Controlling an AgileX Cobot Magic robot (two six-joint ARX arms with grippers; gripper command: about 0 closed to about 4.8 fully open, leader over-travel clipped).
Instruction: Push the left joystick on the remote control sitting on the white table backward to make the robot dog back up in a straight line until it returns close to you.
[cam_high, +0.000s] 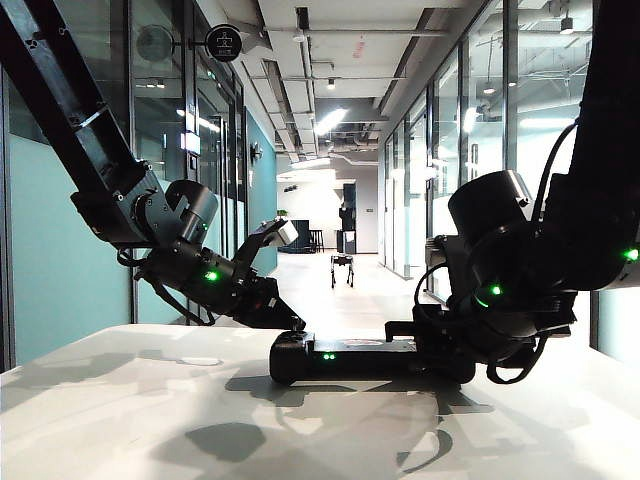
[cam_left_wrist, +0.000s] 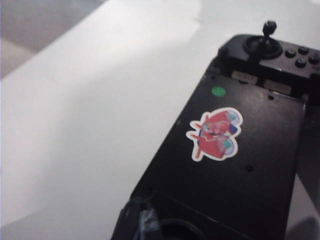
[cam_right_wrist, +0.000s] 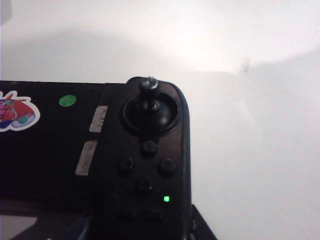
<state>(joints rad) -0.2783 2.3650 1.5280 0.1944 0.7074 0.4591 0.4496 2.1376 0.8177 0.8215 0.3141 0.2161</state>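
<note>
On the left of the exterior view, the left tool (cam_high: 290, 322) comes down at a slant with its dark tip at the left end of the remote control (cam_high: 345, 356); its jaws are together. The remote control lies flat on the white counter (cam_high: 120, 420), near the middle, with 2 small green lights on the edge facing the camera. The left joystick cannot be made out in any view (the tool tip covers that end). In the left wrist view the flat middle panel carries a red cartoon sticker (cam_left_wrist: 215, 134) and a green dot (cam_left_wrist: 218, 91), and beyond them the right-lobe stick (cam_left_wrist: 268, 30) stands upright. Far down the corridor (cam_high: 340, 300), past the counter, the robot dog (cam_high: 342, 268) stands small and dark on the floor. On the right, the right tool (cam_high: 432, 340) sits at the controller's right end; its jaws cannot be read. The right wrist view shows that lobe's stick, buttons below it and 1 green light (cam_right_wrist: 166, 199).
</note>
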